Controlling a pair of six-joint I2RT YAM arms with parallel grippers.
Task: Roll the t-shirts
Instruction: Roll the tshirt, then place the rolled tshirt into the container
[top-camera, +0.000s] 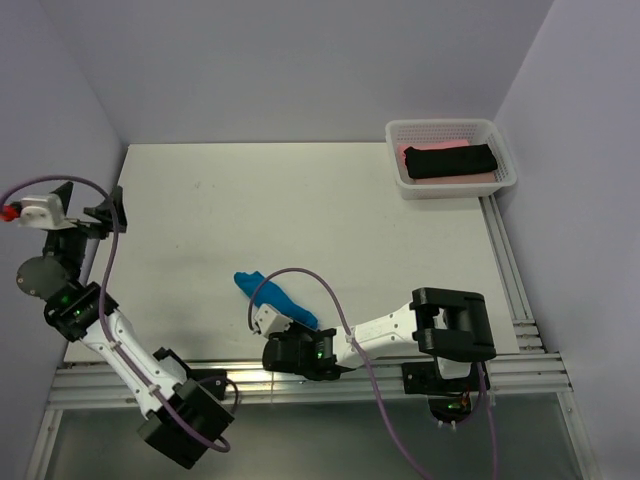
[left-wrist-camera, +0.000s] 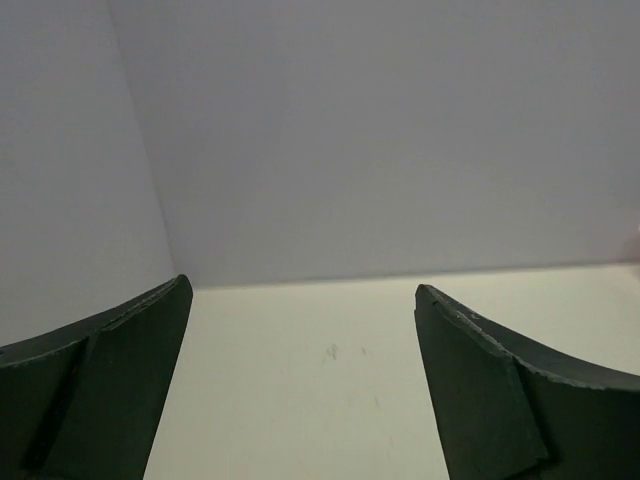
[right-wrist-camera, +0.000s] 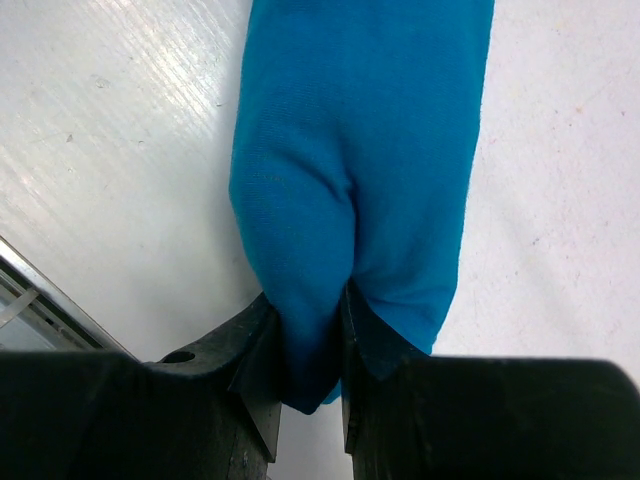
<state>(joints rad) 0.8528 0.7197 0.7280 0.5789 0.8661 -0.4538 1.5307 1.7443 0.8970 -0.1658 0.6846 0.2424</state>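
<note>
One rolled blue t-shirt (top-camera: 276, 297) lies at the front of the surface (top-camera: 300, 210), its end pinched in the right gripper (right-wrist-camera: 312, 345). Soft, limp cloth, probably best held by bunched folds. The left gripper (left-wrist-camera: 302, 290) stands wide open, empty.

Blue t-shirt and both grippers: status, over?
Right gripper shut on blue t-shirt, end pinched. T-shirt lies rolled up. Left gripper open, empty. Nothing in the way.

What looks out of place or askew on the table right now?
Nothing stands out. The blue t-shirt lies rolled, slanted on the table, one end pinched in the right gripper. The black t-shirt sits rolled in the basket over the pink t-shirt. The left gripper is open, holding nothing.
</note>
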